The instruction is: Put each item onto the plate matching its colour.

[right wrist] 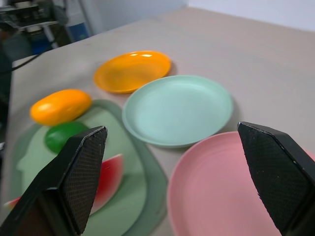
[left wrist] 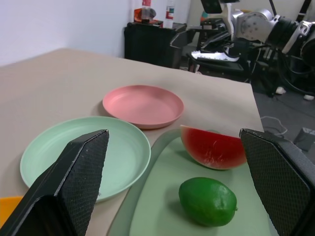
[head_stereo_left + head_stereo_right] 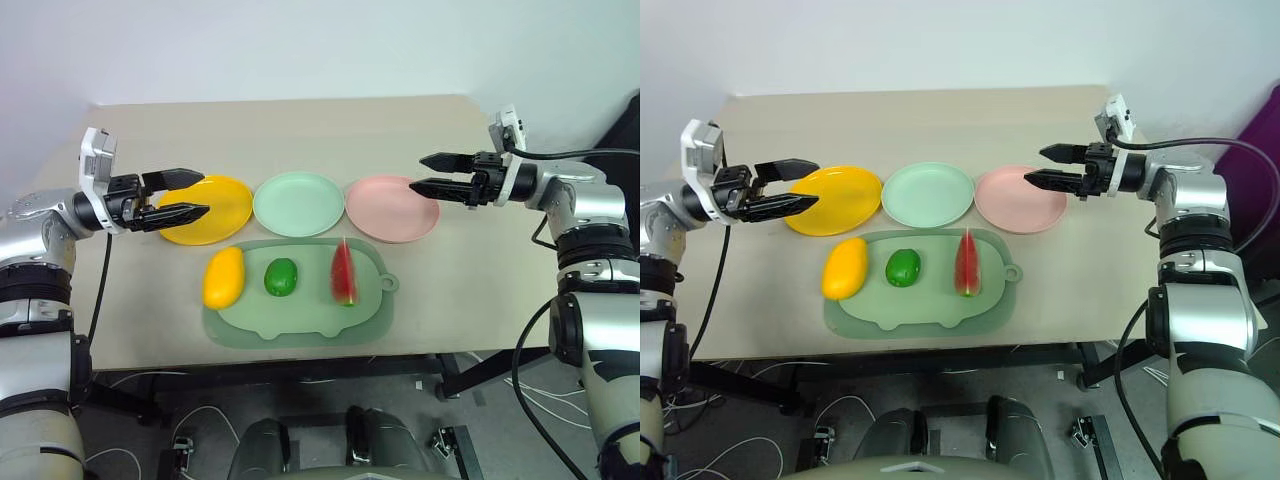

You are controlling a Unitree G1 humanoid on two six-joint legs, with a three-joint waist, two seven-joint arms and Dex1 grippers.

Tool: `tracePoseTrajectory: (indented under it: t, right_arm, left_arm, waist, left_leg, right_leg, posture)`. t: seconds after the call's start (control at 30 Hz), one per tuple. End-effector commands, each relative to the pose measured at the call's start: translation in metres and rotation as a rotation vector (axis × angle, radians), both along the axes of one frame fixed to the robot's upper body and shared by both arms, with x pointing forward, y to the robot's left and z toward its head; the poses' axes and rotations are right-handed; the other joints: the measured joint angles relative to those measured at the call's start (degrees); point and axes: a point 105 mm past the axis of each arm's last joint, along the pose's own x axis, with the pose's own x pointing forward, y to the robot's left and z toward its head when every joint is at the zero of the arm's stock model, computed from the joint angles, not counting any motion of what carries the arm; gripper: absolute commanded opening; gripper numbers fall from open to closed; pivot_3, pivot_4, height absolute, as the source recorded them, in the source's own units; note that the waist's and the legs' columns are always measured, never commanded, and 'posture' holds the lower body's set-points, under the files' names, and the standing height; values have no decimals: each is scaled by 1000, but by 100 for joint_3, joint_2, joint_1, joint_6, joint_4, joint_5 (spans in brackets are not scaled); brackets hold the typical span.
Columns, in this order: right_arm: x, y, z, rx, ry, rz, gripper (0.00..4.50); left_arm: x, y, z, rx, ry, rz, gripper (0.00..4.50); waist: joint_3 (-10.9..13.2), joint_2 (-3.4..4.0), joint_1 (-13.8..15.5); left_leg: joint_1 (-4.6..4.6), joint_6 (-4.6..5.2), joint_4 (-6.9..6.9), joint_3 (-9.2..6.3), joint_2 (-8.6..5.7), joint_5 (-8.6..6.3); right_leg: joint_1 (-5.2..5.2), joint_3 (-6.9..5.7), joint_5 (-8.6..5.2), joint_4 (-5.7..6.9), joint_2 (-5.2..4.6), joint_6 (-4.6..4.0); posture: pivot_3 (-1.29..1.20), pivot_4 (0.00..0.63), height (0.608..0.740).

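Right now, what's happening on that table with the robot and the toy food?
A colour sorting job that hasn't started. The yellow mango, green fruit and watermelon wedge all sit on the pale green mat, the mango partly over its edge. The yellow plate, mint plate and pink plate are empty. The left gripper and right gripper hover open at either end of the plate row, holding nothing.

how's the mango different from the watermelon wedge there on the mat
The mango is yellow and oblong; the watermelon wedge is red with a green rind. The mango lies on its side, overhanging the mat's left edge; the wedge stands upright, fully on the mat near its right end. Both sit untouched, and neither is on a plate yet.
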Motion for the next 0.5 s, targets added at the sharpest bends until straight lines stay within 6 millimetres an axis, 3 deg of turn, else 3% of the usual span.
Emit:
tracePoseTrajectory:
  t: [0.03, 0.27, 0.5]
  right_arm:
    - [1, 3, 25, 55, -51, -4, 4500]
    - [8, 5, 27, 40, -95, -72, 4500]
    - [40, -9, 36, 84, -124, -387, 4500]
  left_arm:
    - [-1, 1, 14, -5, -71, -1, 4473]
    - [-1, -3, 13, -11, -77, -12, 4473]
    - [-1, -7, 15, -24, -91, -23, 4473]
  waist:
    - [0, 0, -9]
    - [0, -1, -8]
    - [0, 0, -13]
  left_leg:
    - [1, 0, 0, 0, 0, 0]
    - [2, 0, 1, -1, 0, 0]
    - [4, 0, 0, 0, 0, 0]
  right_leg:
    - [0, 0, 0, 1, 0, 0]
    - [0, 0, 0, 4, 0, 0]
    - [0, 2, 1, 6, 0, 0]
  posture:
    - [0, 150, 740]
    - [0, 150, 740]
    - [0, 150, 740]
